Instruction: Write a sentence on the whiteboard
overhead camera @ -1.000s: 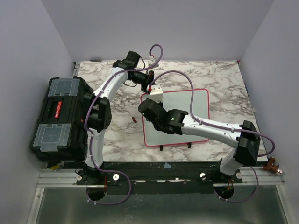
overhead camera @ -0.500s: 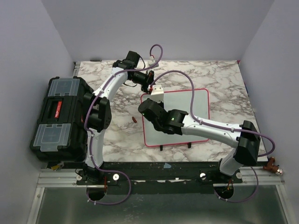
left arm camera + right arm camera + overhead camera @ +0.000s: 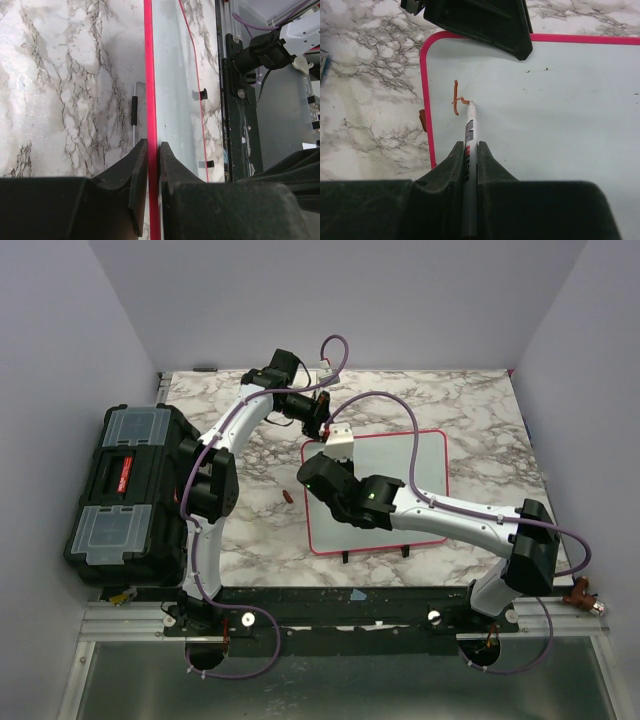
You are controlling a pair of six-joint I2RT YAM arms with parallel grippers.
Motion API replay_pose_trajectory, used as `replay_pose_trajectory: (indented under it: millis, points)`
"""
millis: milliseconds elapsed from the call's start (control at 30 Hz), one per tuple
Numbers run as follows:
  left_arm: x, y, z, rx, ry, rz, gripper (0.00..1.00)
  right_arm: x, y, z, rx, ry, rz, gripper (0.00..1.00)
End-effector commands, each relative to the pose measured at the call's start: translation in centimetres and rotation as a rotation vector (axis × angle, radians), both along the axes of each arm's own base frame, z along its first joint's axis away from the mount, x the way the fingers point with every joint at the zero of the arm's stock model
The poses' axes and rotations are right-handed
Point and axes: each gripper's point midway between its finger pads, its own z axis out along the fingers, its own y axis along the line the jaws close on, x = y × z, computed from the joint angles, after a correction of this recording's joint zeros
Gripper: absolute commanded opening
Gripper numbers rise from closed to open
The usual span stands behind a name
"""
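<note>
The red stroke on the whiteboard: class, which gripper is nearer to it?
Right. The right gripper holds the marker, whose tip sits at the end of the stroke. The left gripper clamps the pink frame of the whiteboard near its corner, farther away.

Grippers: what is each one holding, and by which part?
The right gripper holds the marker by its barrel, tip on the whiteboard. The left gripper clamps the whiteboard by its pink frame edge.

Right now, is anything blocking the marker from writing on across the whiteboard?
Nothing visible. The whiteboard beyond the marker tip is bare; the left end effector only clamps its frame near a corner.
</note>
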Motion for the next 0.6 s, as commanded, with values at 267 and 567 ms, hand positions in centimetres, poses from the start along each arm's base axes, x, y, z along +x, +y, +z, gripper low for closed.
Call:
replay_pose_trajectory:
  millis: [267, 567]
  points:
    - [-0.8, -0.1, 2.6, -0.063, -0.067, -0.033, 0.00, 0.0, -1.1, 3.8, 0.094, -0.056, -0.025, 0.01]
    - [-0.9, -0.1, 2.6, -0.064, -0.065, -0.035, 0.00, 1.2, -0.4, 3.1, 0.069, -0.060, -0.052, 0.01]
